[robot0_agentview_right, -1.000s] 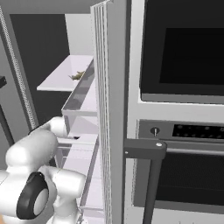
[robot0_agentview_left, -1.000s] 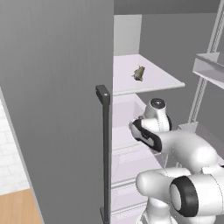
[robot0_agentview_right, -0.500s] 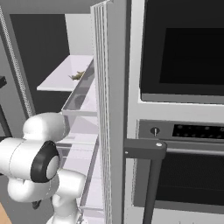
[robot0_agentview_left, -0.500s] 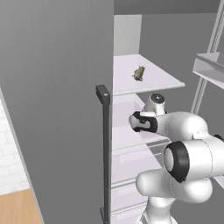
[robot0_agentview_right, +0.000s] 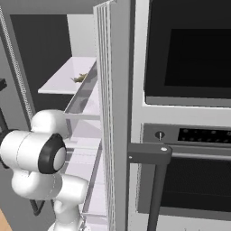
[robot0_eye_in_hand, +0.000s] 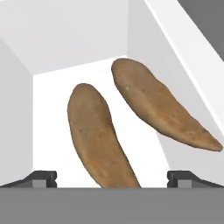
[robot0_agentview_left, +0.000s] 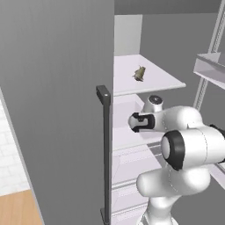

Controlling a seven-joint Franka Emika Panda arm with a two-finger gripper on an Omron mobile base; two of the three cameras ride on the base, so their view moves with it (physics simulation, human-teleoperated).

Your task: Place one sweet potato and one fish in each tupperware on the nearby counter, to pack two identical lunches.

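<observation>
Two brown sweet potatoes lie side by side on the white floor of a fridge drawer: the left sweet potato [robot0_eye_in_hand: 98, 135] runs down between my fingertips, and the right sweet potato [robot0_eye_in_hand: 159, 105] lies against the drawer wall. My gripper [robot0_eye_in_hand: 112, 177] is open just above them, with one fingertip on each side of the left one and nothing gripped. A small greenish fish [robot0_agentview_left: 139, 73] lies on the white fridge shelf [robot0_agentview_left: 158, 81] above my hand; the fish [robot0_agentview_right: 80, 78] also appears from the right. The tupperware and the counter are out of view.
The open grey fridge door [robot0_agentview_left: 57, 110] with its dark upright handle [robot0_agentview_left: 104, 149] stands left of the arm. Door bins [robot0_agentview_left: 211, 68] hang on the right. A wall oven [robot0_agentview_right: 189, 135] stands beside the fridge.
My elbow has swung up toward the cameras and the hand has risen a little and shifted slightly left at the drawer. The fish has not moved.
</observation>
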